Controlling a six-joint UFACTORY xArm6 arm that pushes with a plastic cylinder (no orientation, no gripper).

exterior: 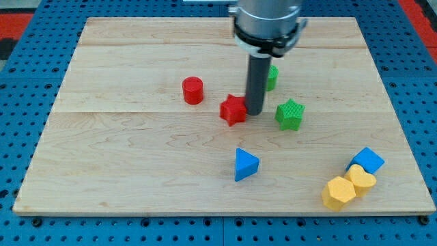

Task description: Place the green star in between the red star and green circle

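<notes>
Wooden worktop [136,143], mid-board: our tip [254,113] holds nothing, touching the red star [233,110]; green star [289,114] just right; green circle [272,77] behind the rod; bottom-left corner open.

A pale wooden board [136,157] is laid on a blue perforated surface [27,82]; a red patch [420,10] is seen at the view's top right.

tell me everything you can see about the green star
The green star is a small chunky block with blunt points and ribbed sides, in a matte green that looks like painted wood or plastic. It sits flat on the wooden board, right of centre in the view. Nothing touches it: my tip stands just to its left, beside the red star, and the green circle lies above it, partly hidden by the rod.
</notes>
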